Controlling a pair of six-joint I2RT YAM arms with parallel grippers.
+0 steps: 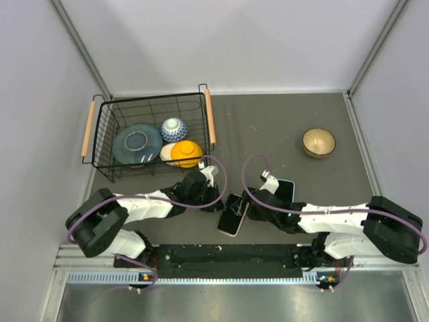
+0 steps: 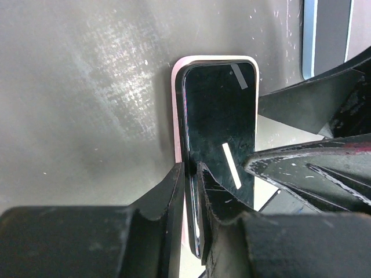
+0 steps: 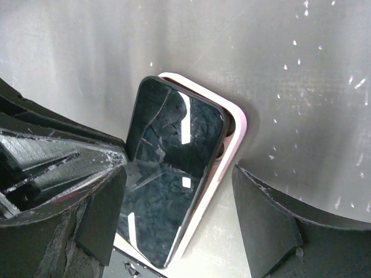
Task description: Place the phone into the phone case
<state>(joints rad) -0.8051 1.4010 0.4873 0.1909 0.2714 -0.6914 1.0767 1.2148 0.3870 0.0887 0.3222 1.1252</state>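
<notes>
The phone [image 1: 234, 209] lies screen up, tilted into the pink phone case [image 1: 230, 232] near the table's front middle. In the left wrist view the black screen [image 2: 217, 110] sits over the case, whose pink rim [image 2: 175, 110] shows along the left side. My left gripper [image 2: 192, 174] is shut on the phone's long edge; it also shows in the top view [image 1: 220, 199]. In the right wrist view the phone [image 3: 174, 133] rests askew on the case [image 3: 235, 139], one side raised. My right gripper [image 3: 178, 174] is open and straddles both; it also shows in the top view [image 1: 249, 201].
A black-faced slab with a light blue rim [image 1: 287, 189] lies just right of the grippers and shows in the left wrist view [image 2: 324, 35]. A wire basket [image 1: 100, 134] with dishes stands at the back left. A gold bowl [image 1: 318, 142] sits at the back right.
</notes>
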